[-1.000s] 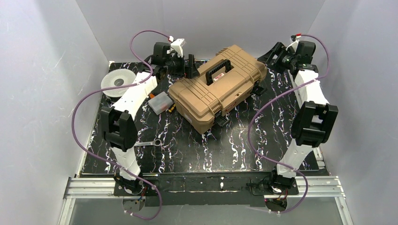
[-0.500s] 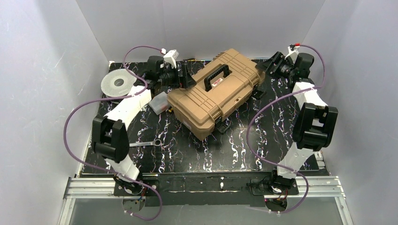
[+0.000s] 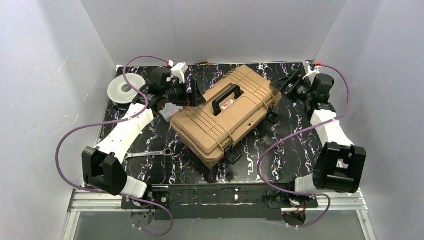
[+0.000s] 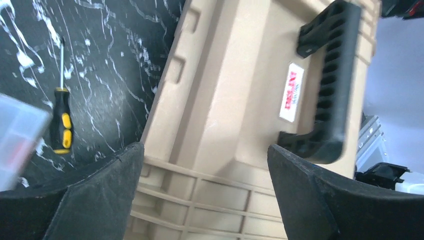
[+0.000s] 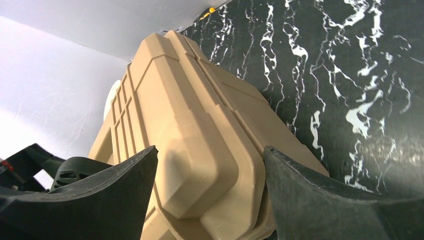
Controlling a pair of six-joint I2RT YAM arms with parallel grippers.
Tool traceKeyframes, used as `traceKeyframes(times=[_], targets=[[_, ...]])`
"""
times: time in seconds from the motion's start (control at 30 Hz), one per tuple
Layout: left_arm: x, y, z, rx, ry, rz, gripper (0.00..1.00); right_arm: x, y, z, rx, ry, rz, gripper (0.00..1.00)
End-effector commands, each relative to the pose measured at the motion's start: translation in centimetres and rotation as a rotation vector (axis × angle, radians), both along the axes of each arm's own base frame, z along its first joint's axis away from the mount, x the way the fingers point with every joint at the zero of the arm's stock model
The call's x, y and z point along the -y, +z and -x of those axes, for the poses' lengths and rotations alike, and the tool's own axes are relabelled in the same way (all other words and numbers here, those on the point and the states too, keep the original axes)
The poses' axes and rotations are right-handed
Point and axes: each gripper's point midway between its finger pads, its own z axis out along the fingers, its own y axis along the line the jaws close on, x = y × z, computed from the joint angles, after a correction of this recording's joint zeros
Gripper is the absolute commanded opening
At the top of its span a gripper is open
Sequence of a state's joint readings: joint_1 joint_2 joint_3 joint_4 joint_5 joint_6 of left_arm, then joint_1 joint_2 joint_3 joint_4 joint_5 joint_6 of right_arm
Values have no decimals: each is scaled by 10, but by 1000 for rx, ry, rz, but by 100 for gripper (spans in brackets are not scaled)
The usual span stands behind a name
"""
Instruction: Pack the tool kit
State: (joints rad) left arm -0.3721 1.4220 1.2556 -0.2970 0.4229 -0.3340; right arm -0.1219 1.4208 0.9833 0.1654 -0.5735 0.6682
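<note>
Left wrist view: the left gripper (image 4: 203, 147) has its 2 black fingers (image 4: 100, 195) spread wide apart, and it holds nothing. An edge of the big tan hard-plastic toolbox (image 4: 225, 100) sits in the gap between them. I cannot tell if the fingers touch it. The thick black handle (image 4: 327, 85) stands up from the lid, with a small red and white sticker (image 4: 291, 92) just beside it.

The right gripper (image 5: 210, 148) is spread wide too and holds nothing. A corner of the toolbox sits between its fingers.

From the top camera, the toolbox lies near the middle of the black table with white marble streaks (image 3: 260, 150), turned at a slant. Its lid is down. The left gripper is at the far left side of the toolbox, and the right gripper is at its far right corner. 2 black latches (image 3: 232, 156) stick out from its near right side.

A small screwdriver with a yellow and black handle (image 4: 61, 122) lies on the table beside the toolbox, outside it. A small clear plastic box (image 3: 168, 111) lies near the screwdriver, just beside the toolbox. A grey round spool (image 3: 124, 88) sits in the far left corner of the table. A silver wrench (image 3: 150, 154) lies near the left arm, apart from the toolbox.
</note>
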Motion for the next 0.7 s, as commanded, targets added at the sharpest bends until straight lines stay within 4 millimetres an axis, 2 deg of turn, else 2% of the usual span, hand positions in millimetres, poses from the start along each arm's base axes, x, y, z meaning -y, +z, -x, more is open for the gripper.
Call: traceKeyframes(times=[0.0,0.1,0.2,0.23,0.3,0.4,0.43,0.57,0.6,0.63,0.67], targets=[[1,75,2,202,-45,-32,93,12,14,23,-36,-53,-4,84],[3,99,-4,276,-53,-58,93,37,21,31,-27,-134,-26,84],[21,118,0,350,-99,-71,93,55,15,42,-30,-229,-27,84],[24,123,0,374,-104,-84,93,59,9,45,-40,-252,-27,84],[44,131,9,423,-158,-105,92,70,-7,51,-75,-316,-32,81],[77,136,24,467,-248,-122,90,74,-37,58,-143,-337,-50,72],[89,135,29,473,-279,-126,90,74,-46,59,-168,-336,-58,61],[131,126,46,478,-368,-140,88,66,-75,62,-222,-289,-111,34],[141,121,49,476,-389,-149,88,64,-80,61,-225,-277,-122,23],[151,119,52,475,-406,-154,88,61,-85,61,-231,-259,-135,6],[161,116,55,482,-427,-165,88,59,-87,59,-225,-234,-143,1]])
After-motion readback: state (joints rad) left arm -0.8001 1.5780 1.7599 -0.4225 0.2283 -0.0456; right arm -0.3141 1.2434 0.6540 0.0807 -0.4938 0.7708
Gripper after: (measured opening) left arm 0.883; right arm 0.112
